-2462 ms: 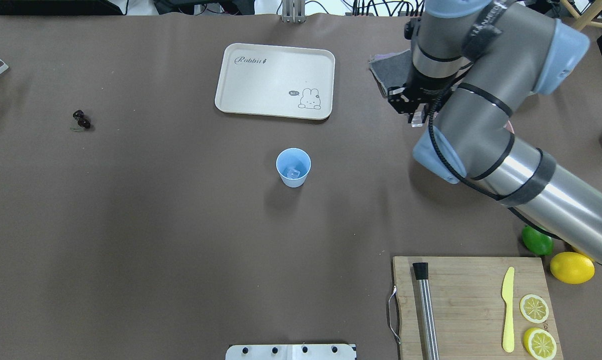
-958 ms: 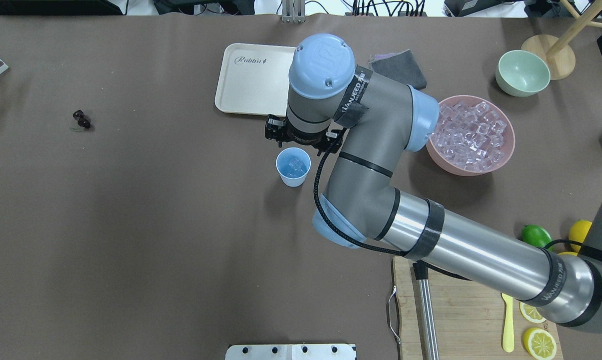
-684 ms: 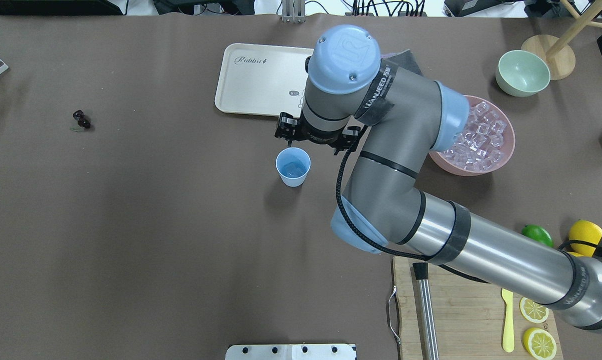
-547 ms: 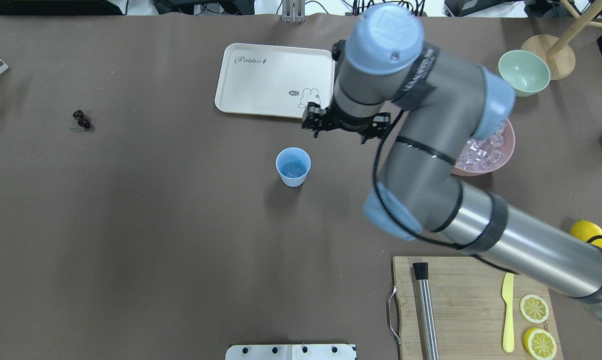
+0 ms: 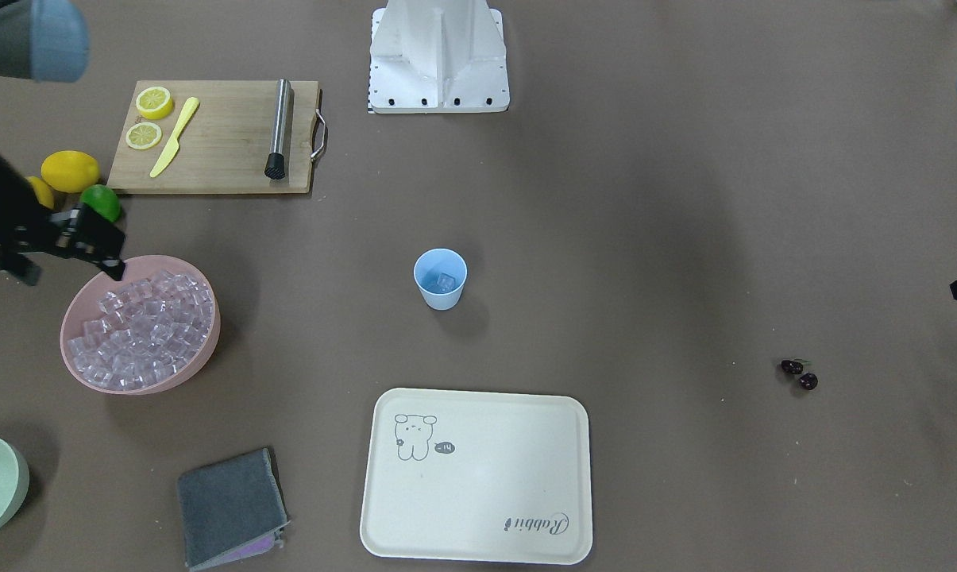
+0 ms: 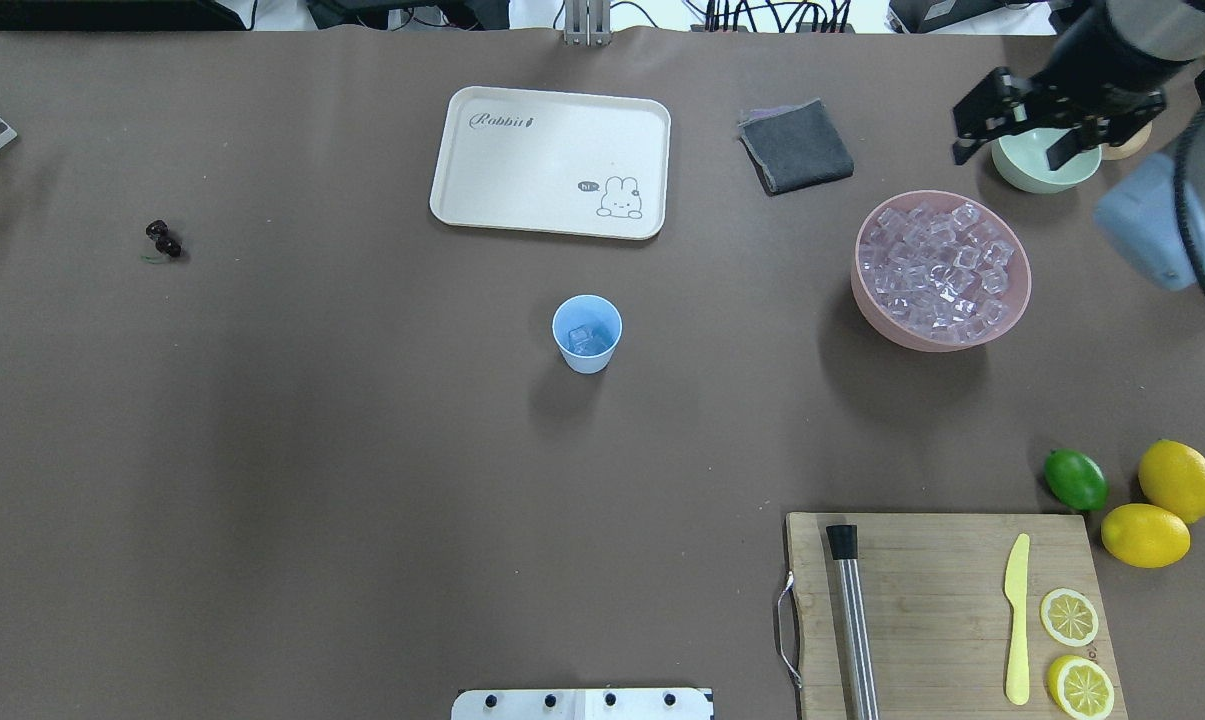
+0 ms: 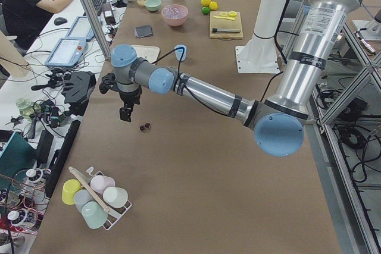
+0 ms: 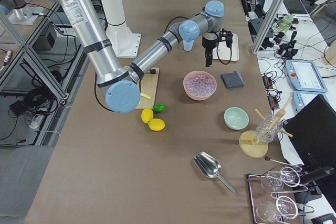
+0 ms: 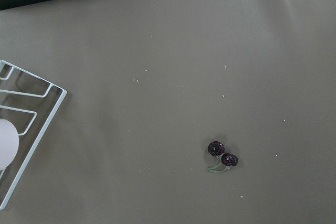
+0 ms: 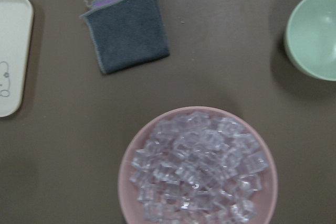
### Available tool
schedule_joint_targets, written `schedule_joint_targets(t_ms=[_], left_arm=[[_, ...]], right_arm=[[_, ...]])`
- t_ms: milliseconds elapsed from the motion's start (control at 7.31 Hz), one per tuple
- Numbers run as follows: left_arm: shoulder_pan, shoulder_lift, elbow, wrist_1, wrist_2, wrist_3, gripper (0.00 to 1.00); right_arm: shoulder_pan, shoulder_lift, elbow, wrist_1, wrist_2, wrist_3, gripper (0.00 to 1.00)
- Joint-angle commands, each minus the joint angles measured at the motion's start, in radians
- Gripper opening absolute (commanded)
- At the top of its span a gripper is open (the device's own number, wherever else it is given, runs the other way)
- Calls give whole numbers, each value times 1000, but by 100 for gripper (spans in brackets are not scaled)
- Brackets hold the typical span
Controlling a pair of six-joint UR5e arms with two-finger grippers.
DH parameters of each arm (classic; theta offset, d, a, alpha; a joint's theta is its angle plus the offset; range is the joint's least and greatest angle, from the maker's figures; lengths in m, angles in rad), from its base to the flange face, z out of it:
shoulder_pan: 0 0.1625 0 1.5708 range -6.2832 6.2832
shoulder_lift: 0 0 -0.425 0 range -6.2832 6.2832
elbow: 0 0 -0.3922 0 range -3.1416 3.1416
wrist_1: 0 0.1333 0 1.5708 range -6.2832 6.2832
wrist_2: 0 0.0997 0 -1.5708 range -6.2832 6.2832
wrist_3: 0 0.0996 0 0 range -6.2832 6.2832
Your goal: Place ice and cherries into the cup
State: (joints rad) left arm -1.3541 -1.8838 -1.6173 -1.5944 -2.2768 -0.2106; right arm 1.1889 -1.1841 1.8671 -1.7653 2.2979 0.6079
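I judge the cherries [image 6: 163, 240], on the desk [image 6: 362, 450] at 9 o'clock from the cup [image 6: 587, 333], light and slippery, best pinched at the stems [image 9: 215, 168]; right claw [image 6: 1007, 155] is apart, left claw [image 7: 125, 115] too.

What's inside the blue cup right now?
Clear ice lies in the cup, seemingly a couple of cubes. The cherries are not in it; they lie apart on the table. The exact cube count and anything beneath them cannot be seen.
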Motion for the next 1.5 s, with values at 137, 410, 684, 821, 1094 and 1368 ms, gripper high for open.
schedule_joint_targets(t_ms=[137, 410, 684, 821, 1094, 1368], left_arm=[[122, 49, 52, -110, 49, -179, 98], [124, 101, 89, -193, 54, -238, 98], [211, 89, 102, -209, 77, -346, 98], [249, 84, 123, -261, 92, -407, 98], [286, 72, 203, -378, 120, -478, 98], [355, 66, 215, -446, 151, -547, 97]], right_arm=[[287, -220, 6, 1, 124, -467, 100], [426, -406, -25, 6, 129, -771, 100], [440, -523, -43, 38, 127, -900, 100], [440, -534, -67, 65, 126, -901, 100], [445, -520, -138, 110, 173, -836, 100], [474, -525, -138, 163, 152, -809, 100]])
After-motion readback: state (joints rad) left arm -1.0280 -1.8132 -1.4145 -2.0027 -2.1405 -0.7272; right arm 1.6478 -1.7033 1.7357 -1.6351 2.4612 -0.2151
